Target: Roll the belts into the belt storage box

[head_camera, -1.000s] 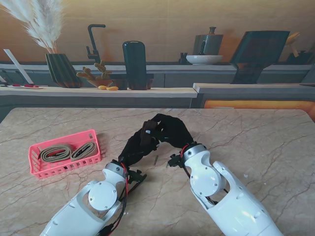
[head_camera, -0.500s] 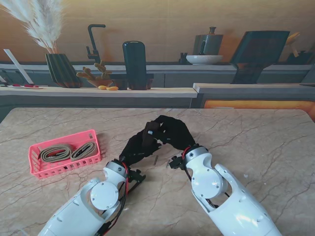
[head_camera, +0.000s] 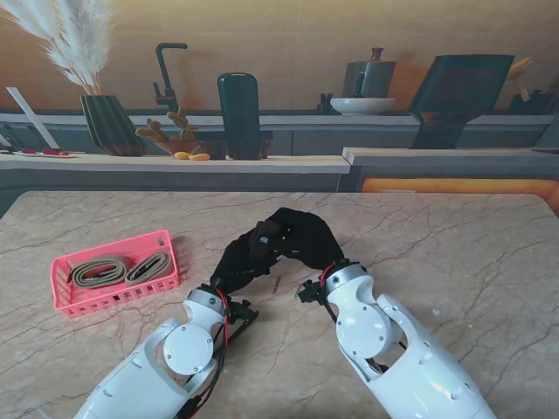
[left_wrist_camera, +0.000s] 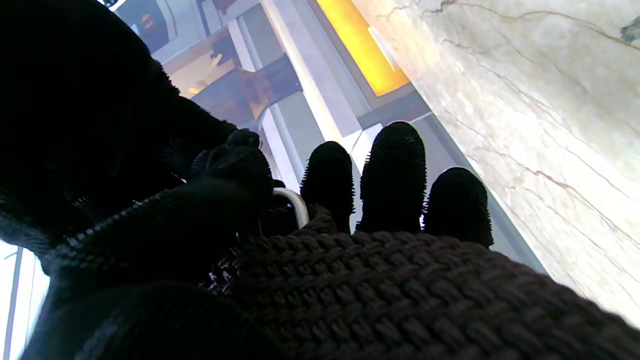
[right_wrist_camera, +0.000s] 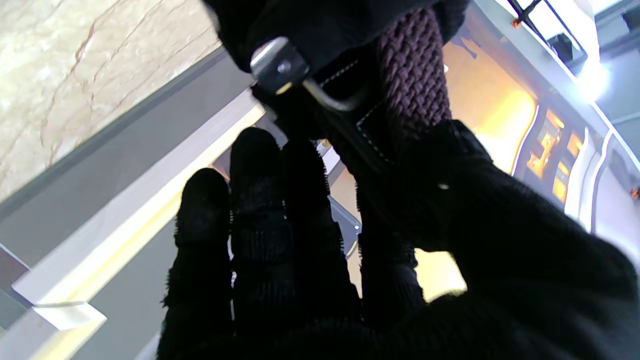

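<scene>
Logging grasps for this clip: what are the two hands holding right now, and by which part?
Both hands hold one dark braided belt above the table. The left hand and right hand grip it near its metal buckle; the exact finger contact is hidden.

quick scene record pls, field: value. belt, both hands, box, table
belt: dark braided belt with metal buckle, held off the table between both hands
left hand: shut on belt
right hand: shut on belt
box: pink belt storage box on my left, two rolled beige belts inside
table: marble table
task status: dark belt not yet in box
</scene>
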`<state>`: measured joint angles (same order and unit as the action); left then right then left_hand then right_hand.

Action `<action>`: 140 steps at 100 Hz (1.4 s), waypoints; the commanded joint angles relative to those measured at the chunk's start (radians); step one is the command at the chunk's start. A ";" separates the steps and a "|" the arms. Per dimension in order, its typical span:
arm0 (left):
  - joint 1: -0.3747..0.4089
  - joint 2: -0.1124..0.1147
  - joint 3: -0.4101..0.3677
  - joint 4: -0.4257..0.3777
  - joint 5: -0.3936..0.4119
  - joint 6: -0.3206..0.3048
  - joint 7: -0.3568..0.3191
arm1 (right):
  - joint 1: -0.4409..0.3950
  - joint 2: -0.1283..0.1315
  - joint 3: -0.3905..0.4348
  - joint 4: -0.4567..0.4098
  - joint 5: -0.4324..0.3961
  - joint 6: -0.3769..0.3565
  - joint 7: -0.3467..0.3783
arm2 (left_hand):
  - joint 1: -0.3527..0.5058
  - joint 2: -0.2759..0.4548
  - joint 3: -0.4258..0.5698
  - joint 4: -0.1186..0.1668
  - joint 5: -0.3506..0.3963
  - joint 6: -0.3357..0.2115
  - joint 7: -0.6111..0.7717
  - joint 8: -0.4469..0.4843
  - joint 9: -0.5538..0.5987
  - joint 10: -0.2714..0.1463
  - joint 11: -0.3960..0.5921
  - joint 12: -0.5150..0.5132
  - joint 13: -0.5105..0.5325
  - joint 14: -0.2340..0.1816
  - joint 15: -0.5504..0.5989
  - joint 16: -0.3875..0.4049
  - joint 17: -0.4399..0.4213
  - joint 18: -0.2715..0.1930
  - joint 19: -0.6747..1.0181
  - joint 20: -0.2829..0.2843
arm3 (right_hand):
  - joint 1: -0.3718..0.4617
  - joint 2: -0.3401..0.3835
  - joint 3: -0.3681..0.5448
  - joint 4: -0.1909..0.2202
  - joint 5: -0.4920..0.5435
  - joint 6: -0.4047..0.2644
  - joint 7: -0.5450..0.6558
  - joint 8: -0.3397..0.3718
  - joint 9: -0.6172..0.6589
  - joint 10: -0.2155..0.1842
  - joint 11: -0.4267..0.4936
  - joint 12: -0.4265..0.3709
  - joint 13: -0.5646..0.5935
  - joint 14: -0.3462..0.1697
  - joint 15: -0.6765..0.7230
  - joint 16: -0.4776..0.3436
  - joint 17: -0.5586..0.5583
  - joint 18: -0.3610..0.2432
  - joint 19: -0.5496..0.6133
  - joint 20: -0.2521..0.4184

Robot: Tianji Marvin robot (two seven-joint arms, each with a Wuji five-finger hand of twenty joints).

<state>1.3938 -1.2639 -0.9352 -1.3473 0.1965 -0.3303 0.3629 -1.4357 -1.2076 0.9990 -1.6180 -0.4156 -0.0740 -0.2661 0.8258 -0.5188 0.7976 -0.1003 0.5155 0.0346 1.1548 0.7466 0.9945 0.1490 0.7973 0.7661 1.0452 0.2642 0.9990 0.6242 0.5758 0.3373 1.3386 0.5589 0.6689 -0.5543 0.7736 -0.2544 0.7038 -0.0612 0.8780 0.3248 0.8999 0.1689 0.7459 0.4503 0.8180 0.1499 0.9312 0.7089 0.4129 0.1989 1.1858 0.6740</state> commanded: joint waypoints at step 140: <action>-0.043 0.033 0.024 0.037 0.156 -0.018 -0.054 | -0.016 0.016 0.012 -0.007 0.089 0.042 0.088 | -1.352 1.216 0.629 0.400 -0.067 0.029 0.008 0.135 0.059 -0.046 0.165 0.151 0.156 -0.066 0.209 0.073 0.204 0.097 0.187 -0.008 | 0.102 0.020 0.105 0.040 0.111 -0.154 0.135 0.023 0.297 -0.068 -0.016 -0.015 0.274 -0.033 0.006 -0.011 0.125 -0.001 -0.004 0.017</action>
<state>1.3547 -1.2283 -0.9093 -1.3130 0.3459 -0.3421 0.3079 -1.4452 -1.1849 1.0146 -1.6300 -0.3338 -0.0402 -0.1739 -0.4640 0.2329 1.2095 0.3489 0.4837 0.0964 1.1818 0.8852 1.0800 0.1388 0.9479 0.8987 1.1936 0.2430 1.2116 0.7026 0.7657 0.4729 1.5190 0.5547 0.7231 -0.5914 0.8336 -0.2134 0.7141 -0.0594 0.8412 0.2783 1.1754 0.1174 0.7388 0.4431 1.0665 0.1425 0.9391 0.7065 0.5413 0.2036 1.1528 0.6986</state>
